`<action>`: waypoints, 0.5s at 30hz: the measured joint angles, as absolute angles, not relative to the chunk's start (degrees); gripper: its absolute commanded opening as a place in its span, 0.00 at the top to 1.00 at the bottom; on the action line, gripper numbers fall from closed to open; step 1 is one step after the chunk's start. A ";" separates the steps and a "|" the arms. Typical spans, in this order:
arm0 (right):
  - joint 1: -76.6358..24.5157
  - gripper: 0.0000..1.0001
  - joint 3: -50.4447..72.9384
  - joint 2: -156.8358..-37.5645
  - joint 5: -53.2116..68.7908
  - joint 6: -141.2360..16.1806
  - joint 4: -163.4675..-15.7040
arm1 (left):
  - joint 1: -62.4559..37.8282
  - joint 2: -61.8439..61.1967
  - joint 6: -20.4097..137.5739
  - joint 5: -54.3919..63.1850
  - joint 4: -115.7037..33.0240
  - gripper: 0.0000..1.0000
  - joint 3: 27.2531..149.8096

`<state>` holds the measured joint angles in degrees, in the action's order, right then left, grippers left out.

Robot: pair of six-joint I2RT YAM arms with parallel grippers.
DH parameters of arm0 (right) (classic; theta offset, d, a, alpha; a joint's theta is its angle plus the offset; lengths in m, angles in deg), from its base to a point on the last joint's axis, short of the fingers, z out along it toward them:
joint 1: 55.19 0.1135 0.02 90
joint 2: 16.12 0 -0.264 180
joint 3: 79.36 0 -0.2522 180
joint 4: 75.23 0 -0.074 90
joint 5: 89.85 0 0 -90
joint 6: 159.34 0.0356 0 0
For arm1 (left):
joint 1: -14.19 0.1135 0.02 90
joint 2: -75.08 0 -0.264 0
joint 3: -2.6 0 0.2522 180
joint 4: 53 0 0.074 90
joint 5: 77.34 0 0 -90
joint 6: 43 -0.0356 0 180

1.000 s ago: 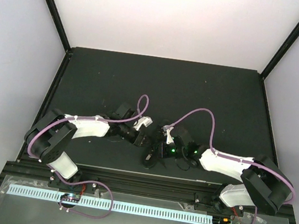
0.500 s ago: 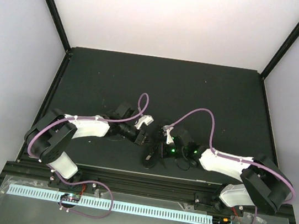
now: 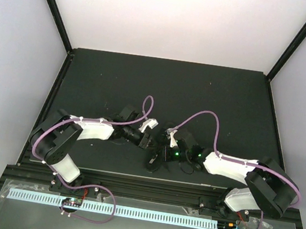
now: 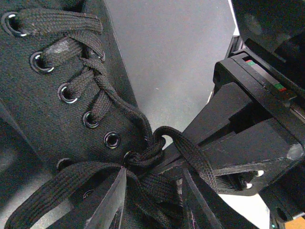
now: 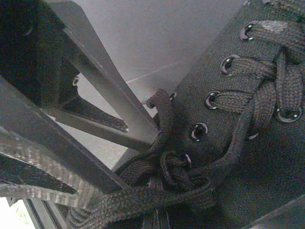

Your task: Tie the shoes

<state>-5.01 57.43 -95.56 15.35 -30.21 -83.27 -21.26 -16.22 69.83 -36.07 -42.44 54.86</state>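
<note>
Shoe (image 3: pixel 154 159) rests on the tabletop (image 3: pixel 118 81) between both hands. Its knot (image 4: pixel 143 156) lies just ahead of the narrowly parted left hand (image 4: pixel 153 181); the right hand (image 5: pixel 155 217) is closed beside it.

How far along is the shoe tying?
Done: small black canvas lace-up shoe has its thin black laces crossed into a first knot near the top eyelets. In hand: right hand shut on one strand; left hand open with lace between its fingers. Left: no bow loops visible yet.
</note>
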 measured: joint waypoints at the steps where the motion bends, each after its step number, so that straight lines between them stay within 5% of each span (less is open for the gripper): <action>1: -5.01 0.98 57.43 -95.56 15.33 -30.21 -83.27 | -21.28 -16.44 69.85 -36.25 -42.63 0.66 54.86; 9: -5.01 0.98 57.43 -95.56 15.26 -30.19 -84.15 | -21.45 -18.45 70.18 -37.56 -43.75 0.67 54.86; 15: -5.01 0.98 57.43 -95.56 15.26 -30.16 -84.41 | -21.45 -19.24 71.32 -38.89 -45.32 0.85 54.86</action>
<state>-5.01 57.43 -95.56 15.26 -30.16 -84.41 -21.45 -19.24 71.32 -38.89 -45.32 54.86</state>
